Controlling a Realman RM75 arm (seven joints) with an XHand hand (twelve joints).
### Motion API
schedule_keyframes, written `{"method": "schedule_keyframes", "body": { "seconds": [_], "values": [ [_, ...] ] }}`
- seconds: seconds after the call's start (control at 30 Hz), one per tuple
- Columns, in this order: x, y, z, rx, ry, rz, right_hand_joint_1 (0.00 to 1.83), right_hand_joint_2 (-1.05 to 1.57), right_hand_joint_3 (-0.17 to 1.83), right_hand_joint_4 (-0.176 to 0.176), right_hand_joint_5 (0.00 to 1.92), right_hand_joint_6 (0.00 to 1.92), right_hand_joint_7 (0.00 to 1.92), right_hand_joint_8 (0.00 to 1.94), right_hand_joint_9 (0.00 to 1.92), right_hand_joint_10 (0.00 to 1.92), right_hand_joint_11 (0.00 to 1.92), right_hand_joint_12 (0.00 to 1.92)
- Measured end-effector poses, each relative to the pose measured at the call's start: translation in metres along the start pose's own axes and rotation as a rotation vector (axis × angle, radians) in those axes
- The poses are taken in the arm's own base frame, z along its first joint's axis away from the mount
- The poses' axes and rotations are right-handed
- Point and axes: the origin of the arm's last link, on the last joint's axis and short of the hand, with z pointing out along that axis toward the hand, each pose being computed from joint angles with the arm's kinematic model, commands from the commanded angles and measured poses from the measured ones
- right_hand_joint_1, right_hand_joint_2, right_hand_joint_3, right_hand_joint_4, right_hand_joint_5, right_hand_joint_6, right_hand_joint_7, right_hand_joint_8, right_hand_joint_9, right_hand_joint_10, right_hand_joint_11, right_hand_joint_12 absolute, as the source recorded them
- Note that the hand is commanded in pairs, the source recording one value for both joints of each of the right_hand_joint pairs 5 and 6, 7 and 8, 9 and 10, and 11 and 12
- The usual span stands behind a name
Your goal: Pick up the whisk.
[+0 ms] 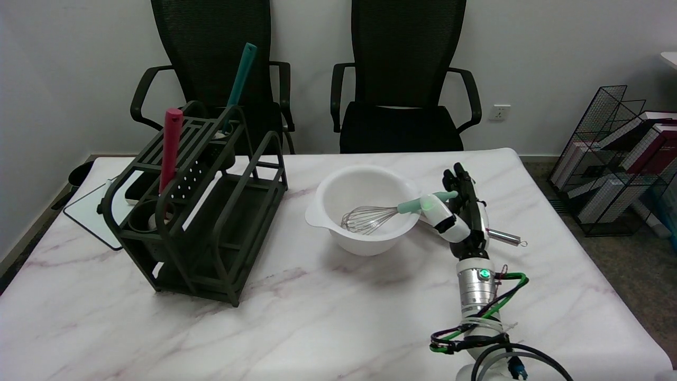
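Observation:
The whisk (370,217) lies tilted in a white bowl (328,225), its wire head inside. Its mint-green handle (418,203) leans over the right rim. My right hand (460,211) is just right of the bowl, at the handle. The white thumb lies along the near side of the handle and the black fingers (459,182) stand straight on its far side. The handle passes between them, and the fingers are apart, not closed around it. The whisk rests on the bowl.
A dark utensil rack (211,211) stands on the left of the marble table (317,328), holding a red handle (170,148) and a teal handle (240,79). A metal rod with a ring (508,238) sticks out behind my hand. Two black chairs stand behind the table.

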Motion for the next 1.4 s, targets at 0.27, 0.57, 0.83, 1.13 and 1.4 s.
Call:
{"method": "schedule_keyframes", "body": {
  "seconds": [0.27, 0.57, 0.83, 1.13, 1.4],
  "values": [
    [-0.010, 0.009, 0.005, -0.021, -0.006, 0.022, 0.91, -0.01, 0.82, 0.000, 0.14, 0.14, 0.21, 0.21, 0.17, 0.17, 0.00, 0.00],
    [-0.017, 0.014, 0.010, -0.032, -0.012, 0.041, 0.90, 0.01, 0.80, 0.000, 0.14, 0.14, 0.21, 0.21, 0.16, 0.16, 0.00, 0.00],
    [-0.023, 0.015, 0.017, -0.029, -0.017, 0.051, 0.90, 0.04, 0.77, 0.000, 0.17, 0.17, 0.17, 0.17, 0.15, 0.15, 0.00, 0.00],
    [-0.024, 0.016, 0.022, -0.031, -0.005, 0.061, 0.90, 0.14, 0.73, 0.000, 0.19, 0.19, 0.12, 0.12, 0.15, 0.15, 0.00, 0.00],
    [-0.025, 0.014, 0.027, -0.026, 0.006, 0.072, 0.91, 0.24, 0.74, 0.000, 0.22, 0.22, 0.11, 0.11, 0.15, 0.15, 0.00, 0.00]
  ]
}}
